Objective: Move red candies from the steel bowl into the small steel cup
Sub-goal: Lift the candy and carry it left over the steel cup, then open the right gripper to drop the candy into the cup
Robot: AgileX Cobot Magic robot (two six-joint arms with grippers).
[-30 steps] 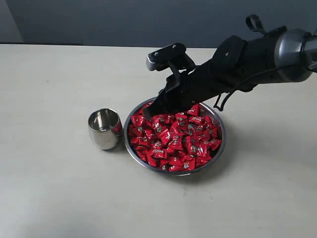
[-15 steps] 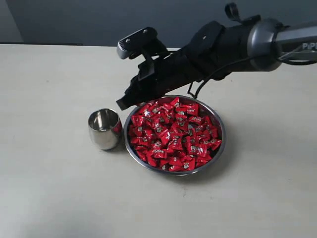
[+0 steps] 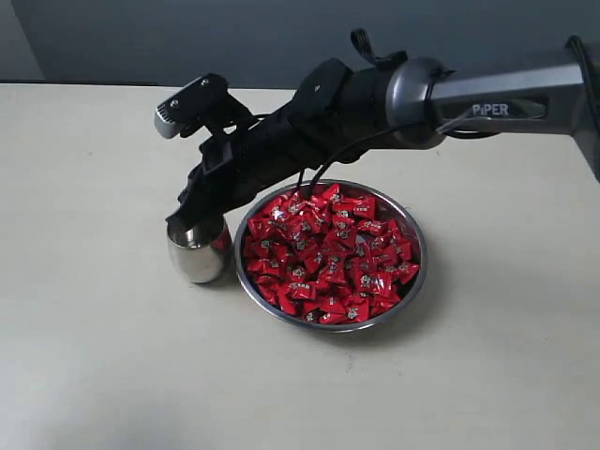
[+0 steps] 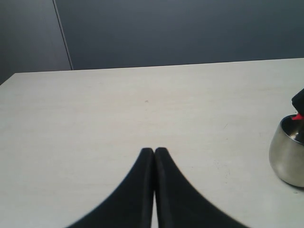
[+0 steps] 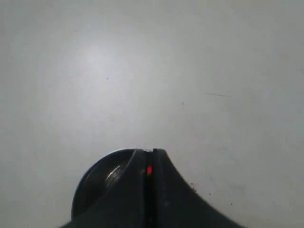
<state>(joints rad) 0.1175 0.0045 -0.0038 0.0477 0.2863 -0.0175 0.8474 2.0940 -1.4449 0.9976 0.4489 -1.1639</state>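
Steel bowl (image 3: pixel 330 327): nearest item, resting on the table (image 3: pixel 94 366) and heaped with red candies (image 3: pixel 328 262).

Small steel cup (image 3: pixel 197 255): upright at the bowl's 9 o'clock, just beside its rim. I cannot tell whether they touch.

My right gripper (image 3: pixel 178 219): reaches in from 2 o'clock across the bowl's far rim. The tips are directly above the cup's mouth, pinched together on one red candy (image 5: pixel 149 170).

My left gripper (image 4: pixel 154 151): fingers pressed together, holding nothing, high over the table, apart from the cup.

Beyond: grey wall (image 3: pixel 187 37).
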